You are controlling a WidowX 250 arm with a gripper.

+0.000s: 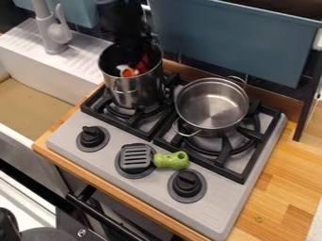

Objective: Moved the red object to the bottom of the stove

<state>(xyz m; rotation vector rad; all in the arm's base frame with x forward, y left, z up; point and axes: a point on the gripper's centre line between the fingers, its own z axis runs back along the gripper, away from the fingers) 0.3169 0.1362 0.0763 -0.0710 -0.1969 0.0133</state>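
At the upper left of the camera view, the black gripper (131,49) is down at the mouth of the tall metal pot (129,92), which stands on the stove's left burner. Inside that pot, beside the gripper, a red and orange object (130,72) with a whitish part shows; its lower part is hidden by the pot wall. Whether the gripper holds it cannot be told. The grey stove (143,188) has its front strip with knobs toward the camera.
A shallower empty metal pot (213,104) sits on the right burner. Between the knobs lies a grey slotted spatula with a green handle (171,160). The sink (37,108) and grey faucet (52,30) are at the left, a blue panel (232,42) behind.
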